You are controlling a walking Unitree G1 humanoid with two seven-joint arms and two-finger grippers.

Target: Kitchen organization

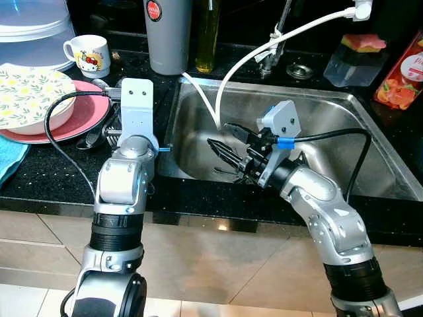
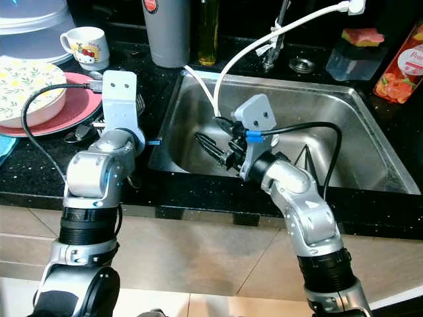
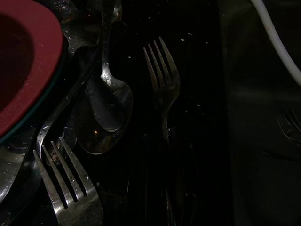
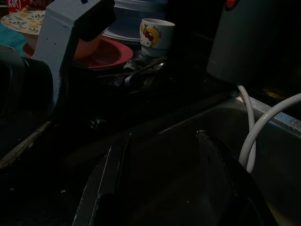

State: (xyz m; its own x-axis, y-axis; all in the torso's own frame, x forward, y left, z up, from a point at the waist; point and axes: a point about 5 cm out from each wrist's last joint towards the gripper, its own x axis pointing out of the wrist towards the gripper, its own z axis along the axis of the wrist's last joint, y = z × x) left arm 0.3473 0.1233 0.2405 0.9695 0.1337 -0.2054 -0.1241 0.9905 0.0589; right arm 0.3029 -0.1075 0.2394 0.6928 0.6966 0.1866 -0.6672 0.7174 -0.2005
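Observation:
Loose cutlery lies on the black counter beside a red plate point(image 1: 82, 117): a fork point(image 3: 162, 80), a spoon point(image 3: 107, 101) and a second fork point(image 3: 70, 188). My left arm point(image 1: 125, 178) reaches over this cutlery point(image 1: 99, 135), and its wrist mount hides the gripper. My right gripper point(image 1: 217, 134) is held level above the steel sink point(image 1: 330, 109) at its left side, open, with nothing between its fingers point(image 4: 110, 169). Another fork point(image 3: 288, 126) lies on the sink floor.
A floral bowl point(image 1: 30, 99) sits on the red plate. A cartoon mug point(image 1: 89, 54), a grey tumbler point(image 1: 168, 36) and an oil bottle point(image 1: 208, 33) stand behind. A white hose point(image 1: 264, 49) loops into the sink. A sponge box point(image 1: 353, 56) and an orange packet point(image 1: 400, 72) are at the right.

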